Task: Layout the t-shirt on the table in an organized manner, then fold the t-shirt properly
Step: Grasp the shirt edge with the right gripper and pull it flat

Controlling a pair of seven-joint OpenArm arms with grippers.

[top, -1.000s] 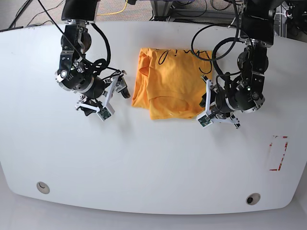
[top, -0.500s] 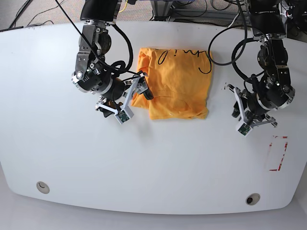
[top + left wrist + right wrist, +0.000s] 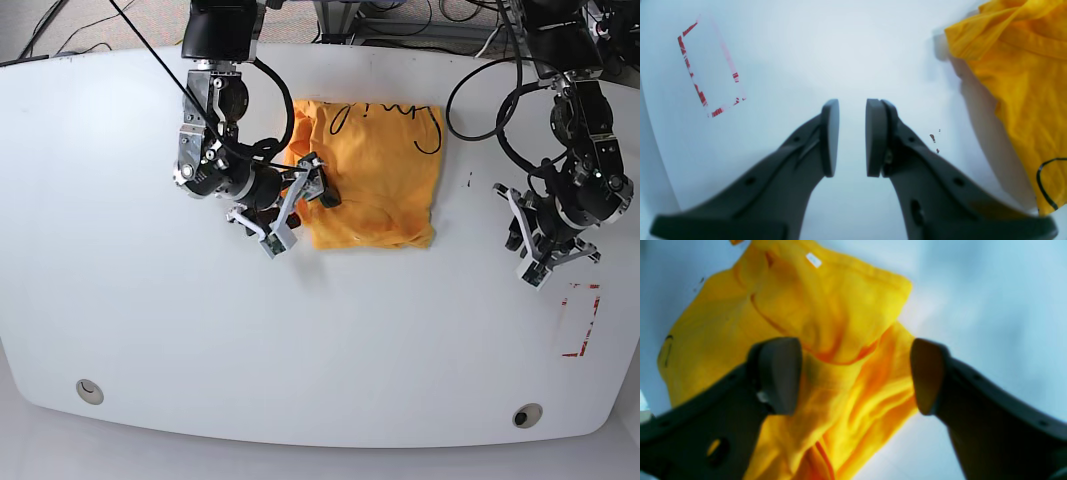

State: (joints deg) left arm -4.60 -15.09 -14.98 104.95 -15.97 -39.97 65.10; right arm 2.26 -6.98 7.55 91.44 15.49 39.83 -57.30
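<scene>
**Tools spread at the shirt's edges**

Right tool (image 3: 853, 376) hangs over the rumpled left edge of the shirt (image 3: 370, 175), its jaws spread wide with bunched cloth below the gap and nothing pinched yet. Left tool (image 3: 851, 136) is off to the shirt's other side over bare tabletop (image 3: 320, 340), jaws parted by a narrow gap, empty.

The shirt lies partly folded into a rough block near the tabletop's far edge, between the two arms. It looks light, limp cotton: it will sag and drape from any pinch, not hold a shape, and likely drags easily on the smooth white surface. Its left side is a heap of soft ridges and doubled layers; the right part lies flatter, with a thin black line print (image 3: 430, 135). A small white tag (image 3: 813, 260) shows near a hem. Best holds are probably a seam or corner, taking few layers.
</scene>
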